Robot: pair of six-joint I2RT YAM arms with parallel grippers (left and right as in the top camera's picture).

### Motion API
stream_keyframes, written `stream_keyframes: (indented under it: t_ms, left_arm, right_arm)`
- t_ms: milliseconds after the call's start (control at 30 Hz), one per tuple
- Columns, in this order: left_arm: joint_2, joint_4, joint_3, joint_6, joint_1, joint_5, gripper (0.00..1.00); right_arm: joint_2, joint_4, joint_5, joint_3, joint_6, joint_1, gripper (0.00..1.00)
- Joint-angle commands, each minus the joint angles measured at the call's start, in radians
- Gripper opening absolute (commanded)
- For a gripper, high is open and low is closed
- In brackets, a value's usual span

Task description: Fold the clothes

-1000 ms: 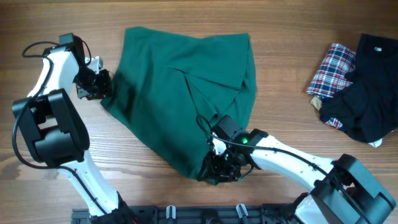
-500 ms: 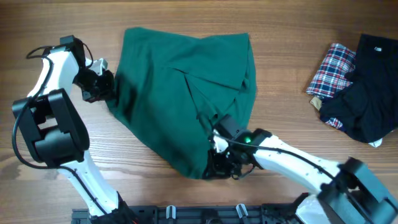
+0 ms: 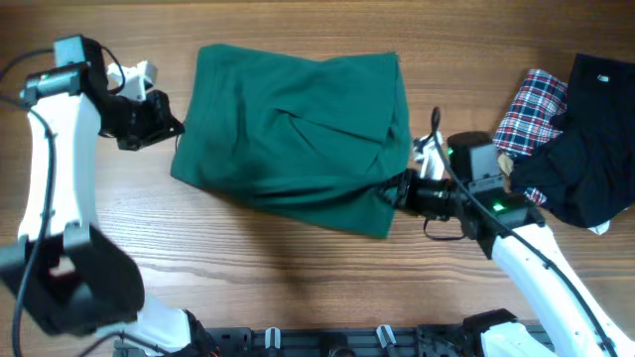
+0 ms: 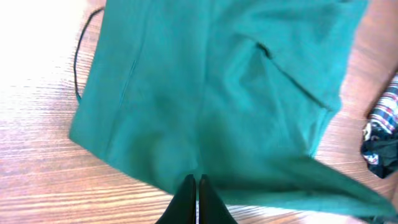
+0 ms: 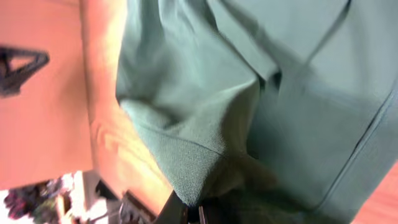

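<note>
A green garment [image 3: 288, 129] lies spread on the wooden table, with a fold along its front edge. My left gripper [image 3: 172, 128] is at its left edge. In the left wrist view its fingers [image 4: 196, 182] are pressed together above the hem of the garment [image 4: 217, 93]. My right gripper [image 3: 395, 193] is at the garment's front right corner, shut on a bunched corner of the cloth. In the right wrist view the cloth [image 5: 249, 81] drapes from the jaws of that gripper [image 5: 196, 213].
A plaid cloth [image 3: 531, 109] and a dark garment [image 3: 585, 149] lie piled at the right edge of the table; both also show in the left wrist view, plaid [image 4: 385, 109] and dark [image 4: 379, 149]. A black rail [image 3: 327, 342] runs along the front edge.
My right gripper has carried the garment's front corner up and to the right, folding the lower part over. My left arm has lifted and its gripper moved slightly back along the left edge.
</note>
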Motion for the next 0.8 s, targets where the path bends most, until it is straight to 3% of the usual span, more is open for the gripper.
stream_keyframes:
  t_ms: [0, 133, 267, 400, 467, 667, 700, 767]
  left_arm:
    - [-0.119, -0.018, 0.0, -0.009, 0.003, 0.029, 0.04]
    - [-0.161, -0.053, -0.001, -0.016, 0.003, 0.025, 0.04]
    - [-0.117, -0.113, -0.021, -0.092, 0.003, -0.036, 0.25]
    - [-0.085, -0.09, -0.164, -0.189, 0.003, -0.105, 0.45]
    - [-0.069, -0.069, -0.228, -0.201, 0.003, -0.093, 0.47]
    - [-0.049, 0.172, -0.431, -0.219, 0.003, -0.043, 0.53]
    - [-0.049, 0.225, -0.439, -0.222, 0.003, -0.052, 0.59]
    - [-0.044, 0.273, -0.44, -0.278, 0.003, -0.111, 0.59]
  right_arm:
    - [-0.02, -0.005, 0.085, 0.101, -0.079, -0.03, 0.04]
    - [-0.02, -0.045, 0.21, 0.164, -0.095, -0.04, 0.04]
    - [-0.02, -0.077, 0.209, 0.168, -0.094, -0.059, 0.04]
    - [-0.02, -0.096, 0.208, 0.168, -0.102, -0.059, 0.04]
    - [-0.02, -0.096, 0.208, 0.168, -0.103, -0.059, 0.04]
    - [-0.02, -0.097, 0.201, 0.168, -0.107, -0.059, 0.04]
    - [-0.02, -0.096, 0.2, 0.168, -0.109, -0.059, 0.04]
    - [-0.02, -0.098, 0.196, 0.168, -0.109, -0.059, 0.04]
